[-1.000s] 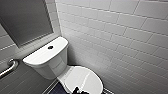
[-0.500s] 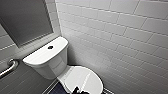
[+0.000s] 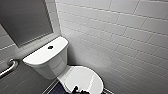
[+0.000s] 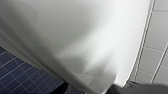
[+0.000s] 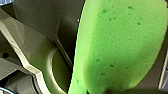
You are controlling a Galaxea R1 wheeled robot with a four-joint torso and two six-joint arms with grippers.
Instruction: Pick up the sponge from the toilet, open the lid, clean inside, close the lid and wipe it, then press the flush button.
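Sponge (image 5: 120,42) green, pinched in the fingers of the right gripper (image 5: 112,86), hard up against the wrist camera; toilet (image 3: 50,62) white, lid (image 3: 83,77) down over the bowl; flush button (image 3: 50,47) dark, centre of tank top; dark robot part (image 3: 78,90) at the lid's near edge; left gripper (image 4: 100,91) close beside the lid's rim, over blue floor tiles (image 4: 17,72), fully open; white tiled wall (image 3: 120,37) behind
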